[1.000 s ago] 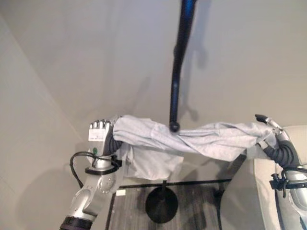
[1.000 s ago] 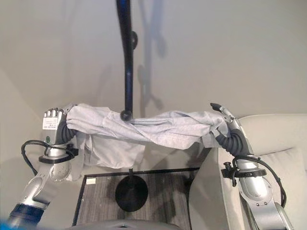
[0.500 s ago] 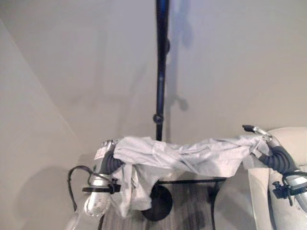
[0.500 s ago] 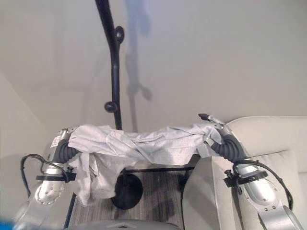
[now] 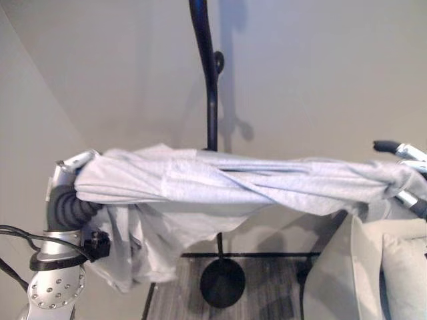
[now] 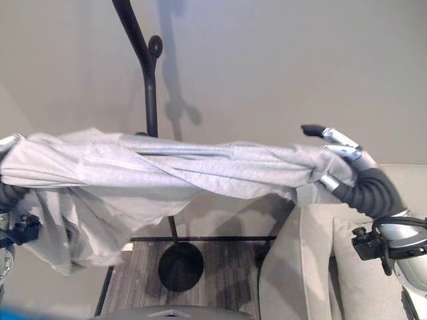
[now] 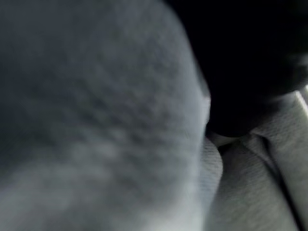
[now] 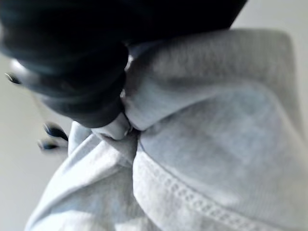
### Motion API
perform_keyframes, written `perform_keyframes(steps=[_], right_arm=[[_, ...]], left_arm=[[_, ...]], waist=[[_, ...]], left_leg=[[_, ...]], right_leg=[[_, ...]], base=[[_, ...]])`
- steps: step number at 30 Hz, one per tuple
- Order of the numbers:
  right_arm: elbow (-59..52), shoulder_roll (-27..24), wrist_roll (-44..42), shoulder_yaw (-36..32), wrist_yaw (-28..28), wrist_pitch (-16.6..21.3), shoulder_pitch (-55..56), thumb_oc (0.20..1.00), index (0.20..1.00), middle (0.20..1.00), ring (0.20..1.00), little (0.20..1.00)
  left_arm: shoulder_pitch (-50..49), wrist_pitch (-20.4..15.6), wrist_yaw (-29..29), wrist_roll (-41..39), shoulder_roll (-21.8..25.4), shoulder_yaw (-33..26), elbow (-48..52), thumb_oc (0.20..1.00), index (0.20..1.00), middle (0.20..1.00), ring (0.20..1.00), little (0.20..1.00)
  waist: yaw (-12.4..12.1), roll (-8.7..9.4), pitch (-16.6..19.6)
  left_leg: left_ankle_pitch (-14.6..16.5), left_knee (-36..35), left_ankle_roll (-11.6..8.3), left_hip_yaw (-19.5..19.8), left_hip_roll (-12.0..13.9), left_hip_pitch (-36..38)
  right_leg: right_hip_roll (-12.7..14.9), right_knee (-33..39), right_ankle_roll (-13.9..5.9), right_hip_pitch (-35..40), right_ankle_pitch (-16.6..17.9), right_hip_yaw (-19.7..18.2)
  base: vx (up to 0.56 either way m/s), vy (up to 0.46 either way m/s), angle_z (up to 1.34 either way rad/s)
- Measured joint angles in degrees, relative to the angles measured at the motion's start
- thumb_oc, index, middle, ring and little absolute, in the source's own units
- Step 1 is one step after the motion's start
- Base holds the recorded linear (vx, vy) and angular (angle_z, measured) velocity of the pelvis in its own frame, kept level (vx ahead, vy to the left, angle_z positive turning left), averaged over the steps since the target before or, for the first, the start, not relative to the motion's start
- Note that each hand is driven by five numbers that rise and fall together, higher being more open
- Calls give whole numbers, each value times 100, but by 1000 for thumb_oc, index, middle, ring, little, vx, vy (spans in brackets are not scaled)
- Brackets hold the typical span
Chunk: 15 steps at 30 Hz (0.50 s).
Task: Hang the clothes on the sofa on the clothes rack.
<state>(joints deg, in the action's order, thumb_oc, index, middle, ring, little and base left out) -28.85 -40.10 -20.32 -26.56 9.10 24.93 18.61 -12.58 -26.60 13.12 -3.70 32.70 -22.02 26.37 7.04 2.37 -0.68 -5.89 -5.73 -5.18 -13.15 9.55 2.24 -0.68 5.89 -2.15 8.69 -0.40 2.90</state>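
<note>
A light grey garment hangs stretched level between my two hands, with a loose part drooping below its left end. My left hand grips the left end, fingers curled under the cloth. At the right end my right hand is shut on the bunched cloth, one dark-tipped finger sticking out. Behind the garment stands the black clothes rack pole with a knobbed peg and a round base. The cloth crosses in front of the pole.
A beige sofa with a cushion stands at the right, close to my right arm. Plain walls rise behind the rack, meeting in a corner at the left. The rack's base rests on a dark striped floor patch edged by a black bar.
The view has shifted. My hands have spread farther apart and come nearer, so the garment is drawn out wider. It now covers the rack's lower knob.
</note>
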Motion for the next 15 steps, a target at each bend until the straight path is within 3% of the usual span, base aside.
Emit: perform_keyframes(steps=[2,7,9,15], right_arm=[[190,187,4,3,-13,75,-447,200,200,200,200,200],[523,-93,33,7,-395,137,-941,200,200,200,200,200],[1109,-235,188,240,-629,140,-1264,200,200,200,200,200],[2360,-536,580,916,-1031,-72,-1527,200,200,200,200,200]], left_arm=[[552,-56,1,-53,-126,24,-82,200,200,200,200,200],[1509,-87,251,16,-26,280,-218,200,200,200,200,200],[1961,-23,323,87,250,920,-627,200,200,200,200,200],[2591,226,396,679,646,2108,-1812,200,200,200,200,200]], waist=[[4,16,76],[45,-66,243],[49,-69,301],[69,-76,330]], left_leg=[[0,0,0,-7,4,11],[-11,0,-12,-13,9,-1],[-12,-1,-11,-15,11,6],[-38,-2,-38,-11,10,20]], right_leg=[[-2,1,-1,11,-1,-9],[-4,-1,30,-6,32,-9],[-6,-13,45,-5,45,-9],[-3,1,49,4,52,-2]], base=[[0,0,0],[0,0,0],[0,0,0],[0,0,0]])
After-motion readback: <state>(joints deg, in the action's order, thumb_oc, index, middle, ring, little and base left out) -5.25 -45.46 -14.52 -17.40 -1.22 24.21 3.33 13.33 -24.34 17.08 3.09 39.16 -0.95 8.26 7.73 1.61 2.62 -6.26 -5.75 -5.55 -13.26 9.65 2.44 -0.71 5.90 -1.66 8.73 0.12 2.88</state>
